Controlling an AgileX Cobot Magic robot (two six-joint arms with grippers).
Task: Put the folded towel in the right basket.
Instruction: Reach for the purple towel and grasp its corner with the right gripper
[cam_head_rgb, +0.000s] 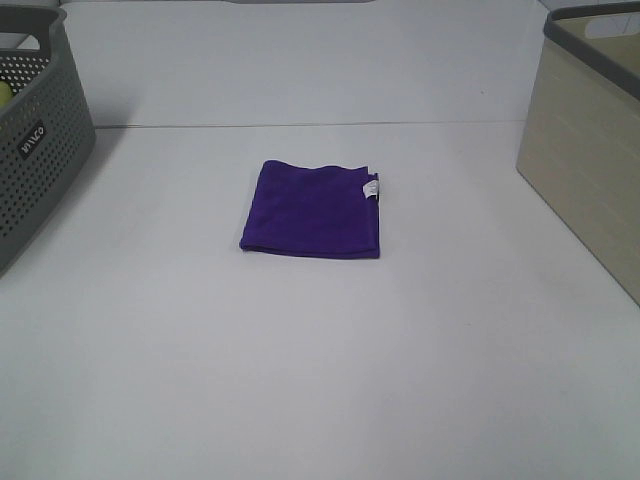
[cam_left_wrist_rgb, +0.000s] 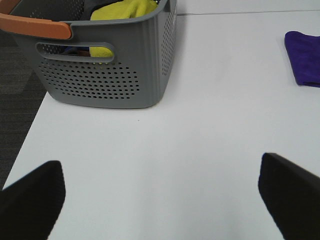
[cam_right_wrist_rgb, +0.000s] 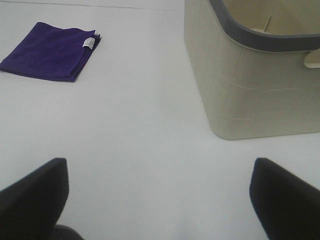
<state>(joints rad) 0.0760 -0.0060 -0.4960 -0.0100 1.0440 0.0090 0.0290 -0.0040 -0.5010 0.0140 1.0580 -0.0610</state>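
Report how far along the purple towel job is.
Done: nothing beyond the fold. The purple towel lies flat on the table, between the grey basket and the beige basket.
In hand: nothing. The left gripper and right gripper are open with empty fingers, apart from the towel.
Left: grasp the towel, carry it to the beige basket on the right, and release it inside.

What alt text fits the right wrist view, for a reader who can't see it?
A folded purple towel with a small white tag lies flat on the white table, apart from a beige basket with a grey rim. The right gripper is open and empty, touching neither.
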